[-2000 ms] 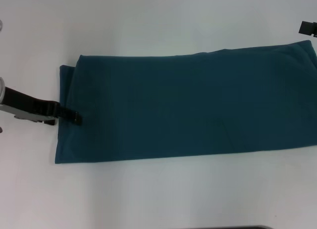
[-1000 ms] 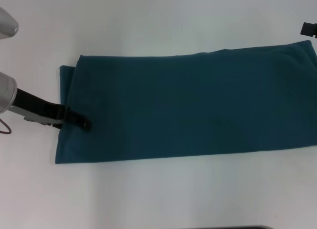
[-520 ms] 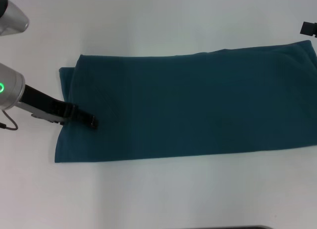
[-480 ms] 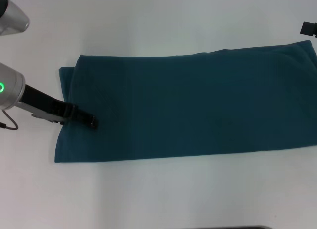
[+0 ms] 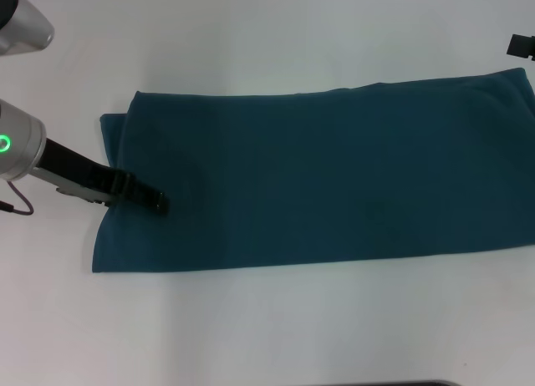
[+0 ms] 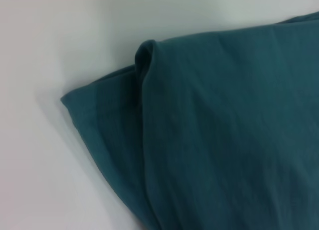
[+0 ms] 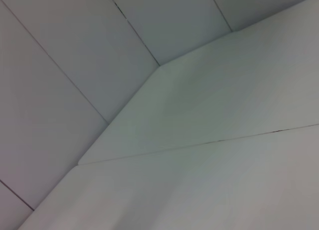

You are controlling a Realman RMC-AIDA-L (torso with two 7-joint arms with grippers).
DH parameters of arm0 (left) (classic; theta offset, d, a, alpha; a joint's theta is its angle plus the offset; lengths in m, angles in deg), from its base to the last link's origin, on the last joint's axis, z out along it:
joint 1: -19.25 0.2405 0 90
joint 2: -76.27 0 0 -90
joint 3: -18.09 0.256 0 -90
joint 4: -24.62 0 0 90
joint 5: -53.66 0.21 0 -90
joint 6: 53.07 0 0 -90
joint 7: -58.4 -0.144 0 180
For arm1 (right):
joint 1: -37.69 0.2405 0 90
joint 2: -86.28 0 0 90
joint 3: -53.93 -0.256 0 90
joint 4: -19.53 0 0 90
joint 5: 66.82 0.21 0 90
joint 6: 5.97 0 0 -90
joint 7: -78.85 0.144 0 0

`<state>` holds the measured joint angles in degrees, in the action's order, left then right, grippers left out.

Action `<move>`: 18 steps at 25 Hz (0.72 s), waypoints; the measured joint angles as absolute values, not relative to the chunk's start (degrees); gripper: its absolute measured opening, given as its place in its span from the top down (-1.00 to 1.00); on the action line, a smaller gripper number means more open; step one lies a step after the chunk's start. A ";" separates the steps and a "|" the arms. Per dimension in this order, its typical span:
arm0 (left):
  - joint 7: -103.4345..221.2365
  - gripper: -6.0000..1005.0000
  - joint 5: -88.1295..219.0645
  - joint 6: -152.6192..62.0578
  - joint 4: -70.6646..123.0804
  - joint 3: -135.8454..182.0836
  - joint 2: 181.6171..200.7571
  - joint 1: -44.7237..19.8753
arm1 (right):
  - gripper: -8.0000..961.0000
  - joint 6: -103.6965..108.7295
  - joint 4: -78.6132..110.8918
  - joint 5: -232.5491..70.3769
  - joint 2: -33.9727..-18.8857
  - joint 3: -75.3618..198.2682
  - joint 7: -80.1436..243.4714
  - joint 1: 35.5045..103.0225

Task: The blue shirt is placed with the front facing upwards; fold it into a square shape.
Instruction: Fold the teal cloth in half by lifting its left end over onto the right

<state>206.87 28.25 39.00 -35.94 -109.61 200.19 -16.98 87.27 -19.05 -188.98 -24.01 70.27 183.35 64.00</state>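
Since two seconds ago our left tool [image 5: 159, 204] has slid further onto the blue shirt [image 5: 334, 181], from its left edge toward the middle, and more of the silver arm with its green light has come into the head view. We cannot tell whether this tool is open or closed, or whether it has any cloth in it. The shirt lies flat on the white counter [image 5: 267, 336] as a long folded band, reaching to the right edge of the head view. Our left wrist view shows a layered, folded corner of the shirt [image 6: 149, 90]. Our right tool [image 5: 520, 45] hangs at the far right, off the cloth; its opening is unclear. Its wrist camera sees only pale panelled walls [image 7: 60, 65].
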 joint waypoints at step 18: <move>206.69 -0.32 28.25 38.98 -35.96 -110.68 200.02 -17.13 | -0.84 87.27 -19.05 -188.98 -24.01 70.27 183.47 64.14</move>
